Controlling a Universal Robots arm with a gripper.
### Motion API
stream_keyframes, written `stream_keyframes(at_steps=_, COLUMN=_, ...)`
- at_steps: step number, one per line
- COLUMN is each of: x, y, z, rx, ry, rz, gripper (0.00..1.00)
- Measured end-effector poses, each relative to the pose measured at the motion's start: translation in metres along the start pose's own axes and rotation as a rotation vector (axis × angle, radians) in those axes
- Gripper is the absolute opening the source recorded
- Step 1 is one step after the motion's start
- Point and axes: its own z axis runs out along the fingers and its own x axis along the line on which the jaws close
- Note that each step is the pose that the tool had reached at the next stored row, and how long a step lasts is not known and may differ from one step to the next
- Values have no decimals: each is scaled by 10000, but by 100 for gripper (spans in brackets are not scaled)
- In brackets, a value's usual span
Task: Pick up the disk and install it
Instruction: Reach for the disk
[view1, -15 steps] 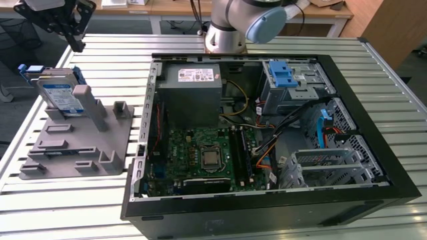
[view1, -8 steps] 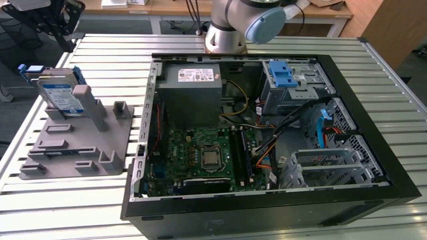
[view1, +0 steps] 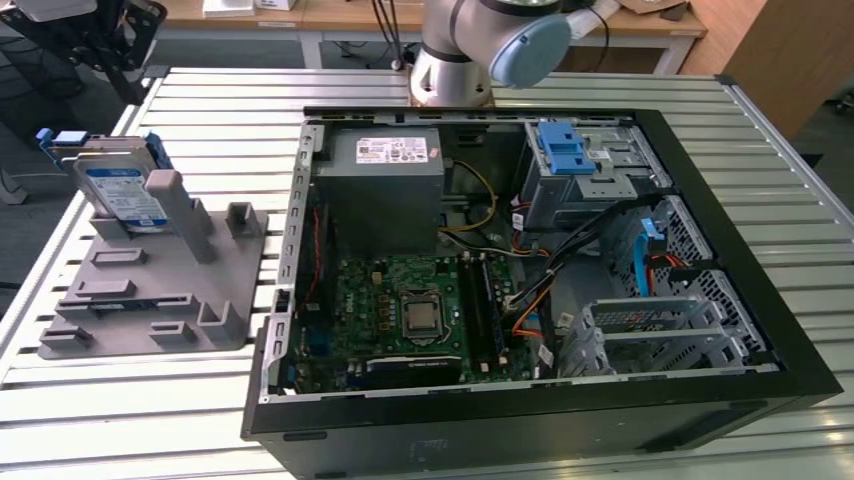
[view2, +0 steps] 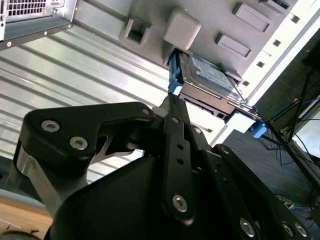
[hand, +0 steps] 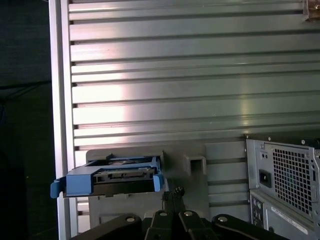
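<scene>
disk (view1: 120, 192) standing in stand (view1: 227, 275) | stand on table (view1: 227, 110) (exterior view's left of case (view1: 534, 425))

The disk (view1: 118, 190) is a flat silver hard drive with a white-and-blue label and a blue plastic frame round its edges. It stands on edge, leaning back slightly, in the grey fixture (view1: 147, 290) at the exterior view's left, well apart from the open computer case (view1: 534, 425). In the first wrist view the disk (hand: 120, 176) shows its dark narrow edge between the blue frame ends.
</scene>
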Motion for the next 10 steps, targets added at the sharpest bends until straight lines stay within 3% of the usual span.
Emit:
stream_keyframes(at_steps=7, x=309, y=-24, z=3, rx=0, ry=0, rz=-1, gripper=11)
stream_keyframes(at_steps=10, x=385, y=-30, z=10, rx=0, ry=2, rz=-1, gripper=11)
